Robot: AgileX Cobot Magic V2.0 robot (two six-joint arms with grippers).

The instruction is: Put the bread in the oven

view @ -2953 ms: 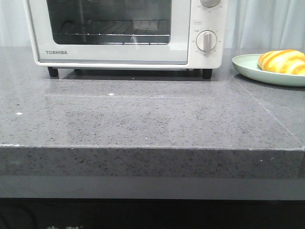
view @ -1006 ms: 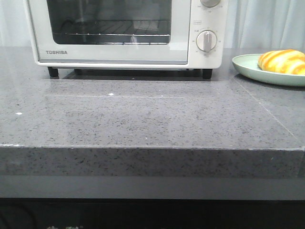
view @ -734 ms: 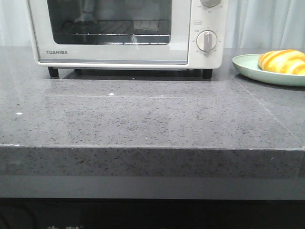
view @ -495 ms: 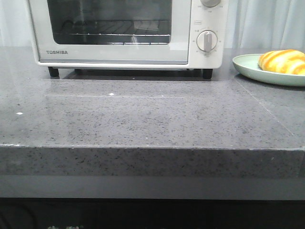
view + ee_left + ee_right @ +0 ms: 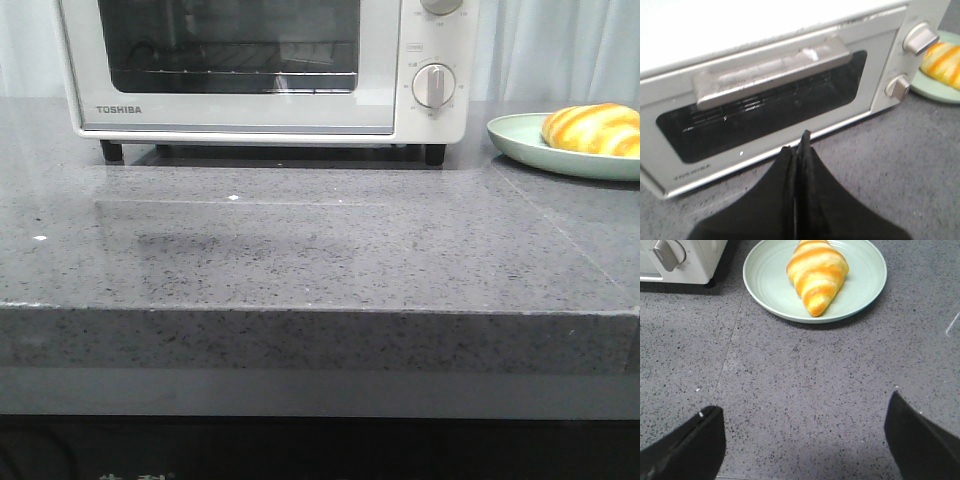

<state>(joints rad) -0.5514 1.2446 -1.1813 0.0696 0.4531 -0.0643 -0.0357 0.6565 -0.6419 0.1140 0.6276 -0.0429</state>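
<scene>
The white Toshiba oven point(image 5: 240, 115) stands at the back of the grey counter with its glass door closed; the left wrist view shows its door handle point(image 5: 772, 70) and dials. The golden, orange-striped bread point(image 5: 593, 128) lies on a pale green plate point(image 5: 520, 140) at the right; both also show in the right wrist view, bread point(image 5: 816, 272) on the plate point(image 5: 765, 285). My left gripper point(image 5: 800, 150) is shut and empty, above the counter in front of the oven door. My right gripper point(image 5: 805, 432) is open and empty, above the counter short of the plate. Neither gripper shows in the front view.
The grey speckled counter point(image 5: 320, 250) has a front edge near me. White curtains point(image 5: 560, 50) hang behind. A faint shadow lies on the counter in front of the oven's left part point(image 5: 200, 245).
A dim shadow has come onto the counter in front of the oven's left side. The oven, plate and bread have not moved.
</scene>
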